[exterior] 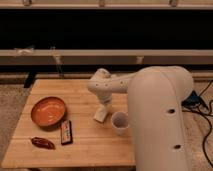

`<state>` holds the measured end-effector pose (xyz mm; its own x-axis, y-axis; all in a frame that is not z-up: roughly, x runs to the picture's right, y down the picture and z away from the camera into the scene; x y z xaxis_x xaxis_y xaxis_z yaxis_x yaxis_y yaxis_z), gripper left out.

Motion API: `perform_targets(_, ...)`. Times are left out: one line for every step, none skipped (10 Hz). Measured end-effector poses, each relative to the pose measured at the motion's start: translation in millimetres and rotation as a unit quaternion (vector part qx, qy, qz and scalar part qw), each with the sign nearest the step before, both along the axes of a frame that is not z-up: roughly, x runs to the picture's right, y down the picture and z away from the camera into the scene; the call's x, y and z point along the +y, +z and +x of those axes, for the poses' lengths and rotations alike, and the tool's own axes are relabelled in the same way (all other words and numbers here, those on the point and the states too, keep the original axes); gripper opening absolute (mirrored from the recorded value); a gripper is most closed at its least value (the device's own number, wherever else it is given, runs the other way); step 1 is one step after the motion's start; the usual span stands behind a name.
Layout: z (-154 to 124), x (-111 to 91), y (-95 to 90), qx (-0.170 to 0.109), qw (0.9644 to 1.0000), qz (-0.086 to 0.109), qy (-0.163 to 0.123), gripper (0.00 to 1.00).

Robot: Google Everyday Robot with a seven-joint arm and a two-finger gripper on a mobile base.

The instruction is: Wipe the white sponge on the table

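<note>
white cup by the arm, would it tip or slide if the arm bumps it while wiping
The white cup looks small, empty and thin-walled, so probably light and easily shoved across the smooth table. It stands upright and taller than wide, so a high knock might tip it. The gripper, shut on the white sponge, works right beside it.

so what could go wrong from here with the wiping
The gripper is down on the table mid-top, fingers shut on the white sponge.
1. The white cup stands just right of the sponge; a sweep that way could knock it over.
2. A long stroke left might hit the orange bowl or the dark packet.
</note>
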<state>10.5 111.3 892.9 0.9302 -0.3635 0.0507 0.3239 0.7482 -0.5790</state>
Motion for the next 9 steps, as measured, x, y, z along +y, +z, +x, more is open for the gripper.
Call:
perform_targets(-13.7, 1.0, 0.6, -0.009, 0.9999, -0.002, -0.006, 0.00)
perform_targets(-28.5, 1.8, 1.3, -0.020, 0.9997, -0.003, -0.014, 0.00)
perform_targets(-35.2, 1.6, 2.3, -0.025, 0.9995, -0.004, -0.017, 0.00)
perform_targets(-42.5, 0.2, 4.5, -0.029, 0.9993, -0.003, -0.021, 0.00)
perform_targets(-51.5, -1.0, 5.9, -0.034, 0.9991, -0.002, -0.025, 0.01)
perform_targets(-60.0, -3.5, 7.6, -0.038, 0.9989, 0.000, -0.027, 0.05)
perform_targets(-67.6, -5.8, 8.9, -0.041, 0.9987, 0.003, -0.029, 0.13)
perform_targets(-77.2, -10.7, 10.7, -0.045, 0.9986, 0.007, -0.028, 0.25)
perform_targets(-80.4, -15.4, 13.0, -0.045, 0.9986, 0.011, -0.026, 0.35)
